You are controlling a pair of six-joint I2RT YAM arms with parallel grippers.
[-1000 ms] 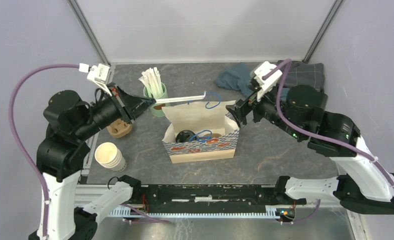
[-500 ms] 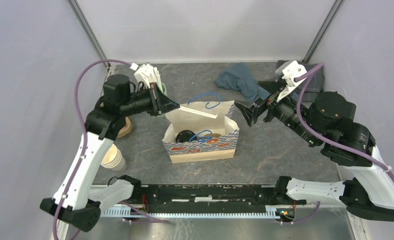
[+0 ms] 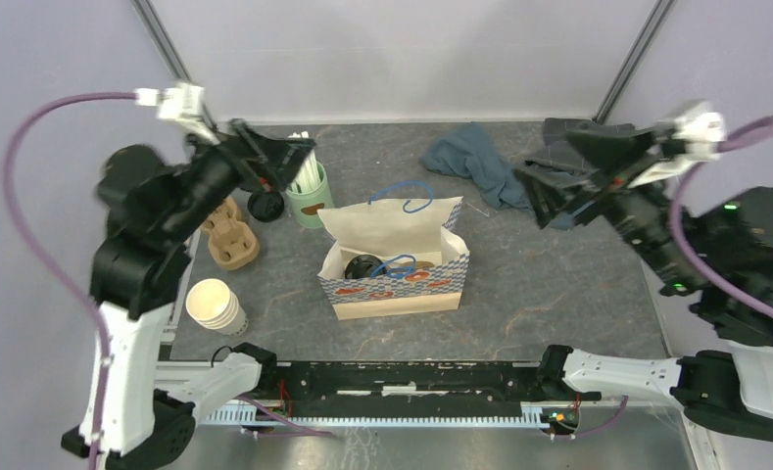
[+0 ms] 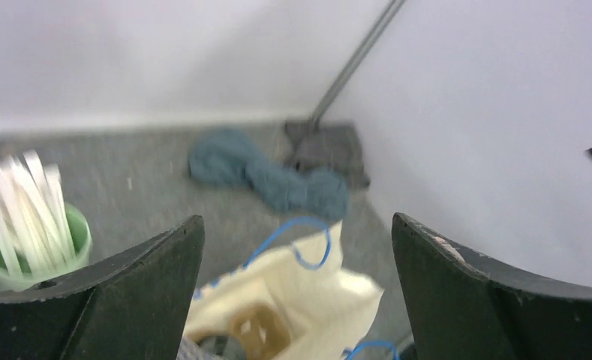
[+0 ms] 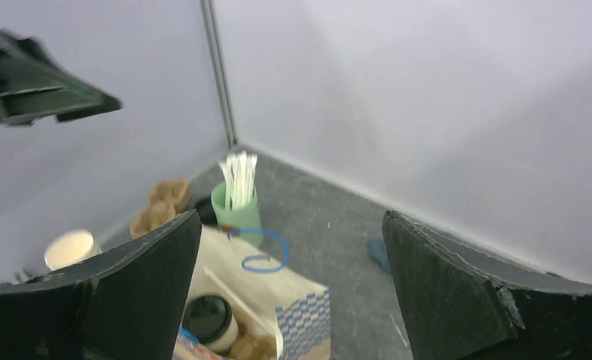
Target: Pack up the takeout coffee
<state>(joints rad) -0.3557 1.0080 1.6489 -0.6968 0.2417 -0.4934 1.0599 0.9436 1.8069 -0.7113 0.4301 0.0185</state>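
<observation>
Bag (image 3: 392,227) matt paper; coffee lid (image 3: 362,266) glossy black plastic; rag (image 3: 465,157) cloth.

**A:** Dark grey, mottled table (image 3: 558,284). In the middle there's a cream bag (image 3: 392,230) with a blue-and-white checked band low down, red blotches along the band, and blue handles (image 3: 407,196).

**B:** Inside it, the coffee (image 3: 362,266) has a black lid and a white cup beneath. Over to the mint-green mug (image 3: 309,204), full of white sticks (image 3: 302,164).

**A:** Cream cups (image 3: 216,305), brown carrier (image 3: 230,243). At the back, a teal cloth (image 3: 470,157) and a charcoal cloth (image 3: 568,132).

**B:** Purple cables (image 3: 24,171). Left fingers (image 4: 120,300) black, right fingers (image 5: 127,300) black too. The walls (image 3: 392,59) are a pale lilac-grey.
</observation>
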